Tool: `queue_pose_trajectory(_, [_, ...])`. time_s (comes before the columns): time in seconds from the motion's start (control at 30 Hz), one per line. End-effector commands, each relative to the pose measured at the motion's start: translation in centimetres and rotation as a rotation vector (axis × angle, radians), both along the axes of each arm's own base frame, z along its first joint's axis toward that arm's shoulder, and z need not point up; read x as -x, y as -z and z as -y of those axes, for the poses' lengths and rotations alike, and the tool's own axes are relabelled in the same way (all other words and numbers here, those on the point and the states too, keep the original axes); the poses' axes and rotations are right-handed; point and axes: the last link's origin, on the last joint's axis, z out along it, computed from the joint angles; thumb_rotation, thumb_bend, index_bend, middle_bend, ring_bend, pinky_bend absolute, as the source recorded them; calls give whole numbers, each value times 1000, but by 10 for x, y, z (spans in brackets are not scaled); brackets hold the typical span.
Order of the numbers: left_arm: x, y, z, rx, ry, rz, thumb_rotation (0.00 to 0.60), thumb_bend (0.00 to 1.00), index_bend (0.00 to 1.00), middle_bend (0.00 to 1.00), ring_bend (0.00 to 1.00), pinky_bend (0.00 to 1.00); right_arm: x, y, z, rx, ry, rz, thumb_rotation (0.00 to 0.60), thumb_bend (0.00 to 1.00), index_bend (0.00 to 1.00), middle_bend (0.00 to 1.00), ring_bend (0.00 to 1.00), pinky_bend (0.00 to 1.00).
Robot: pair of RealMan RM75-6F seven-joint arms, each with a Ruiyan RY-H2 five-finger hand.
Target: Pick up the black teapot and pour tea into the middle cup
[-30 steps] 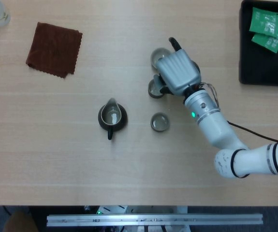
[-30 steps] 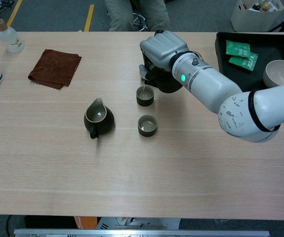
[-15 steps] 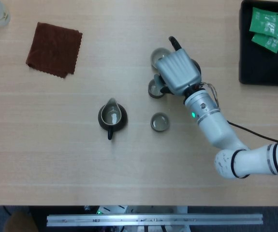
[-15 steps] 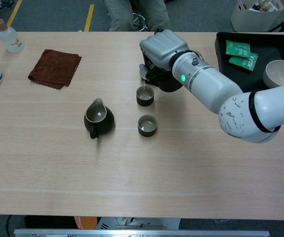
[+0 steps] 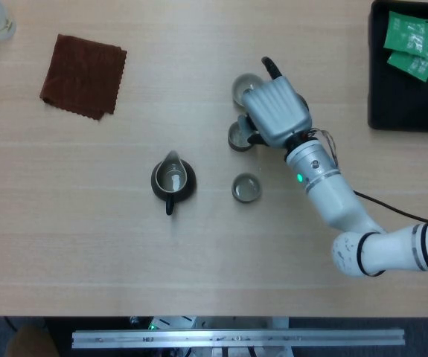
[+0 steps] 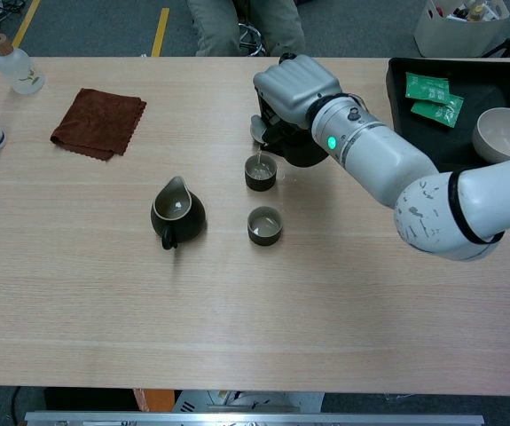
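Observation:
My right hand grips the black teapot, which shows mostly as a dark body under the hand in the chest view. Its handle tip sticks out behind the hand in the head view. The pot is tilted with its spout over the middle cup, and a thin stream runs into that cup. The far cup is partly hidden by the hand. The near cup stands apart toward the table's front. My left hand shows in neither view.
A dark pitcher with liquid sits left of the cups. A brown cloth lies at the far left, with bottles beyond it. A black tray with green packets and a white bowl is at the right.
My right hand and the teapot have shifted very slightly to the right while staying over the middle cup. Nothing else moved.

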Motion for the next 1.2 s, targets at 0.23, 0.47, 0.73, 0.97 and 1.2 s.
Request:
queue_pose_trajectory(0.23, [1,0,1,1,-5,0,600,358,179,108,94,122,12,0,-3,12,32,78,471,543,972,882,879,99])
queue_pose_trajectory(0.47, [1,0,0,1,1,2,600,358,179,108,94,122,21,-7,-7,-7,82,195,471,539,960,868,860,99])
queue_pose_trajectory(0.73, [1,0,-1,6,4,3,600,358,179,109,94,122,36,-41,-12,-17,111,293,470,538,949,861,853,99])
queue_pose_trajectory(0.97, [2,2,-4,14,12,5,600,358,179,108,94,122,59,-68,-22,-26,155,333,470,537,931,843,838,99])
queue_pose_trajectory(1.2, [4,4,-5,22,10,6,600,358,179,109,94,123,90,-80,-35,-46,196,324,472,536,920,828,824,99])
